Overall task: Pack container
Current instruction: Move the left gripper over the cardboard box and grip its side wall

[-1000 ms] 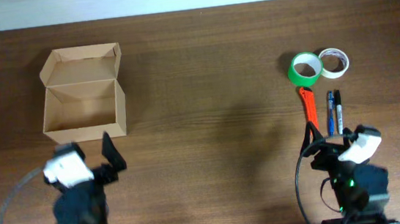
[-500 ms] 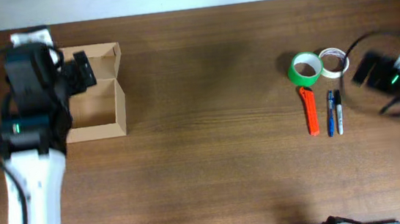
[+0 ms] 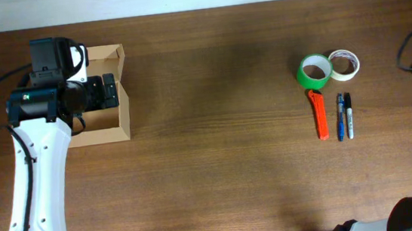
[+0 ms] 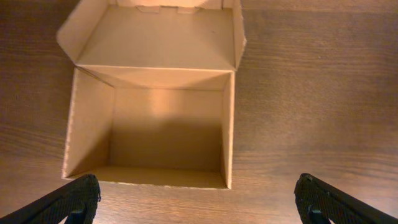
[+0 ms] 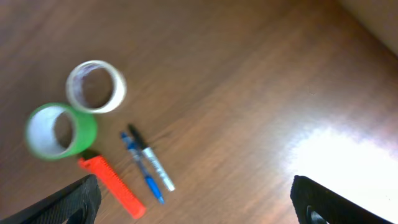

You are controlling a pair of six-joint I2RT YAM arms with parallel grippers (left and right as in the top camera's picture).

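Wood table (image 3: 219, 175): container (image 4: 168, 143) empty, far left; left gripper (image 4: 199, 200), right gripper (image 5: 198, 199) spread, empty; next, likely grasp container with left gripper

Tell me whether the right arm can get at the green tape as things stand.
Probably yes. The green tape lies uncovered on the table beside the white roll; the right claw hangs open off to one side, with nothing between.

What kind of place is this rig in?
Likely a lab packing bench: wood table, an empty open box, and green tape, a cutter and pens laid out neatly.
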